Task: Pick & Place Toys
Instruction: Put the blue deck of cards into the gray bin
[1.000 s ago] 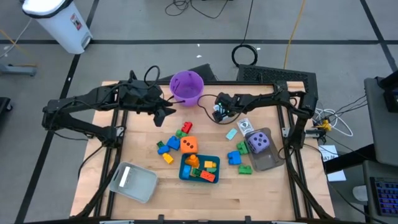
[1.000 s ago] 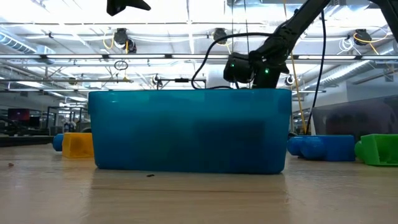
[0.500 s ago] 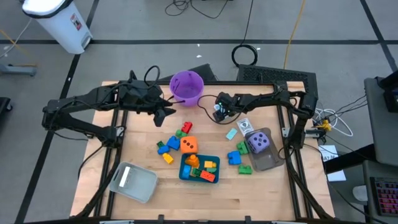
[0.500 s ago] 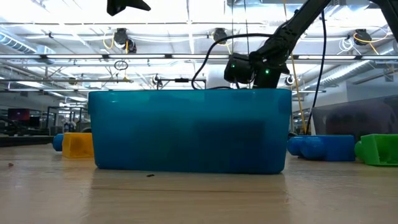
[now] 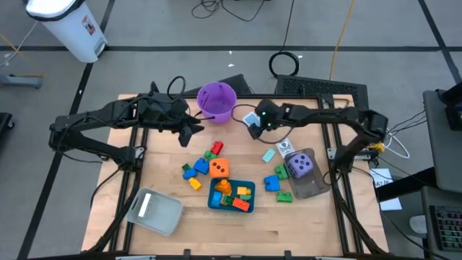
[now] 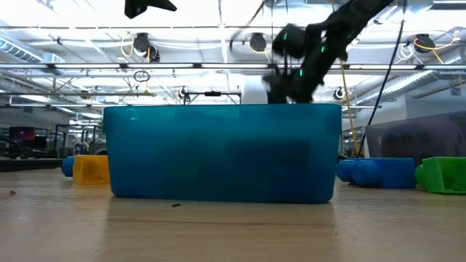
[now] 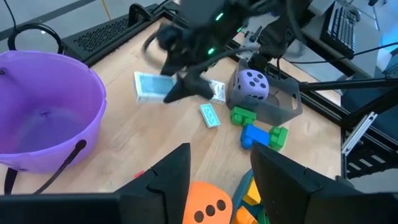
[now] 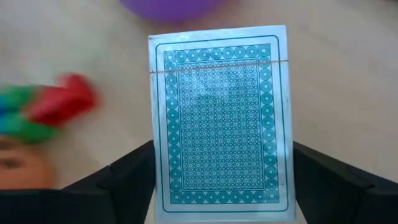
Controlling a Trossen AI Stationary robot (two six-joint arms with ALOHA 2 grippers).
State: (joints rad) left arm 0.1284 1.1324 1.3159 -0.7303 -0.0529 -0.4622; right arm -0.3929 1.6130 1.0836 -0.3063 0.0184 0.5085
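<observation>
Holding a white-and-blue card (image 8: 219,118) between its fingers, my right gripper (image 5: 254,124) sits just beside the purple bucket (image 5: 216,101), on the side nearer the grey tray (image 5: 315,185). From the right wrist camera the card's patterned back fills most of the picture, with a dark finger (image 8: 130,174) at each lower edge, so I count this as a grip. From the left wrist camera the same card (image 7: 151,86) shows raised above the wood near the bucket (image 7: 43,112).

My left gripper (image 5: 192,133) hangs on the bucket's other side, over bare table (image 5: 144,180); its fingers (image 7: 163,180) stand a little apart with nothing between them.

Measured from the bucket, the rest lies toward the table's near edge. Two more cards (image 5: 268,154) rest flat between the bucket and the grey tray. The purple die (image 5: 301,165) sits in that tray, with blue and green bricks (image 5: 274,183) just beside it. The orange die (image 5: 219,168) lies below the bucket among loose bricks, next to the teal tray (image 5: 231,196), which holds a pile of mixed bricks. A clear tray (image 5: 155,211) stands farthest off, toward the left corner.
</observation>
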